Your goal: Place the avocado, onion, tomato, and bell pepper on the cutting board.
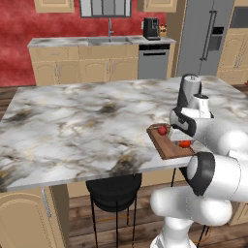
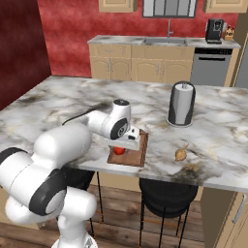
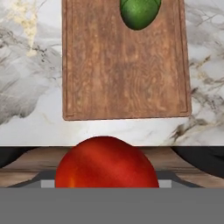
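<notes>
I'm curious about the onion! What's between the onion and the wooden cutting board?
Nothing: in the right base view, bare marble counter lies between the onion and the cutting board.

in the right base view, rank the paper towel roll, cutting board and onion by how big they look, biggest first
1. paper towel roll, the tallest and bulkiest of the three.
2. cutting board, though the arm covers much of it, so its full extent is unsure and it may rival the roll.
3. onion, clearly the smallest, lying on the counter apart from the board.

Marble counter: cutting board, onion
</notes>
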Robot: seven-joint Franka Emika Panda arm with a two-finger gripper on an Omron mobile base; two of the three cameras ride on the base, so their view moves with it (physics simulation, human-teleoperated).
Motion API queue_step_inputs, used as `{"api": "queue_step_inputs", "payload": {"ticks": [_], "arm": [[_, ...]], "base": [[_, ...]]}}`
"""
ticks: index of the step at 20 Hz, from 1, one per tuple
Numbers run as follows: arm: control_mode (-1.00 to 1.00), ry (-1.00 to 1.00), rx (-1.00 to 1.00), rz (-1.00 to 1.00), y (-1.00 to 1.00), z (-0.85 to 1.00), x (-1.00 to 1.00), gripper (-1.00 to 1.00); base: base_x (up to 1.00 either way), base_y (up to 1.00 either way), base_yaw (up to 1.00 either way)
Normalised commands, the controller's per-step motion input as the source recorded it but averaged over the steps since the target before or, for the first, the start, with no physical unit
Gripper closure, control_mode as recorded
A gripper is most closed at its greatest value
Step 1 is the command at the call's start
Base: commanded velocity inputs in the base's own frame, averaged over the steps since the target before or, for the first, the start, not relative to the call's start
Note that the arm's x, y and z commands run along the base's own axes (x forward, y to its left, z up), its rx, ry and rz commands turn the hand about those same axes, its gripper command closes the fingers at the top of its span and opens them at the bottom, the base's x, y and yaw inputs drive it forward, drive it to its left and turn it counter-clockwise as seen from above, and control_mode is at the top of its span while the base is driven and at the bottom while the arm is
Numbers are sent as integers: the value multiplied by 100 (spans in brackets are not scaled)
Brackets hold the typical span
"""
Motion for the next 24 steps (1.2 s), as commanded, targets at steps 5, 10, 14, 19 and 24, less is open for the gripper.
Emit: {"api": "queue_step_inputs", "payload": {"ticks": [5,10,14,19,24], "arm": [[-100,0,1,0,42,0,9,100],[-100,0,2,-3,20,-3,38,100],[-100,0,1,-3,11,-13,49,100],[-100,0,0,-2,5,-11,41,100],[-100,0,0,-1,-2,-7,23,100]], "base": [[0,0,0],[0,0,0],[0,0,0],[0,0,0],[0,0,0]]}}
